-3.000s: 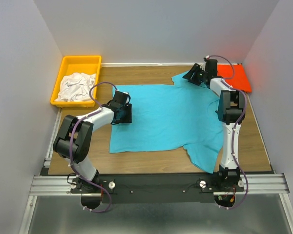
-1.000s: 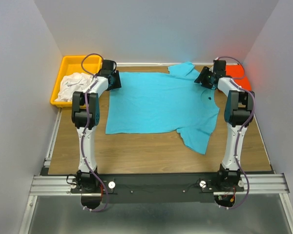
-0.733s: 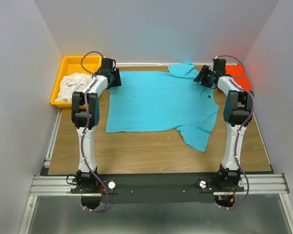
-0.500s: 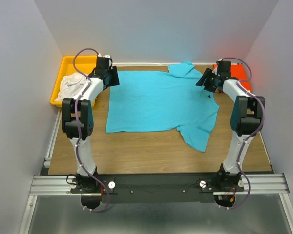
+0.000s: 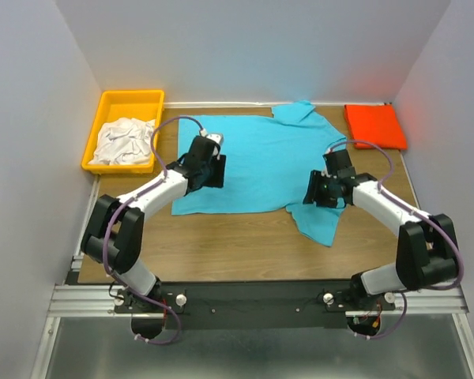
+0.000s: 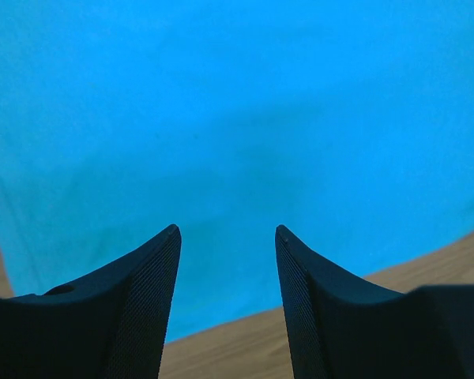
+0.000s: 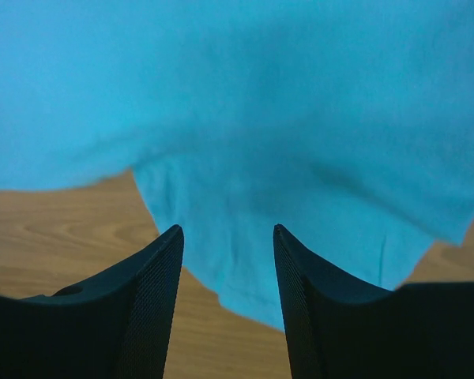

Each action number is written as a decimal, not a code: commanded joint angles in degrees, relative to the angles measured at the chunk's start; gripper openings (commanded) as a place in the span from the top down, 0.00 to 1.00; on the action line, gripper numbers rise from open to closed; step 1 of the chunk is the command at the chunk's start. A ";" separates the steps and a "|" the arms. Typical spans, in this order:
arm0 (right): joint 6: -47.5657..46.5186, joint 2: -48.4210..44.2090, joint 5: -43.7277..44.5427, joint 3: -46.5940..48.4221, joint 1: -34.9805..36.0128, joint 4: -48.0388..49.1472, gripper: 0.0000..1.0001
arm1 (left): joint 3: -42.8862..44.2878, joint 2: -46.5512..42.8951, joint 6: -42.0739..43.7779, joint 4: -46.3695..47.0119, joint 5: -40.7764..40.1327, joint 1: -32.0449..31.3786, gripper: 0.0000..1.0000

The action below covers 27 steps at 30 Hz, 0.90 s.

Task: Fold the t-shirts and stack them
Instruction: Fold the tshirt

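One turquoise-blue t-shirt [image 5: 261, 162] lies spread flat on desk [image 5: 237, 245], centre toward far edge. Left end effector [image 5: 212, 169] hovers over its hem end, fingers apart, empty. Right end effector [image 5: 317, 192] sits above near sleeve [image 5: 320, 225], also released, nothing held. Orange-red t-shirt [image 5: 374, 126] lies folded at far right corner. White t-shirts [image 5: 125, 140] heaped in yellow bin [image 5: 130, 97], far left corner. Cloth looks light and limp, likely to drag and wrinkle. Best pinch: hem corners or sleeve edge.
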 commanded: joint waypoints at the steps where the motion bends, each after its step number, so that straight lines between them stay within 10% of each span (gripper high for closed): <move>1: 3.69 -5.67 3.97 -4.90 2.26 -6.16 0.44 | -3.74 -5.20 -2.03 -0.29 0.45 -4.27 0.41; 13: 7.21 -9.37 3.60 -9.91 13.41 -6.87 0.47 | -11.56 -8.99 -21.61 0.76 0.71 -10.95 0.41; 27: 7.74 -8.94 15.73 -9.75 20.89 -6.78 0.56 | -6.83 -4.51 -25.42 0.95 -2.54 -19.22 0.41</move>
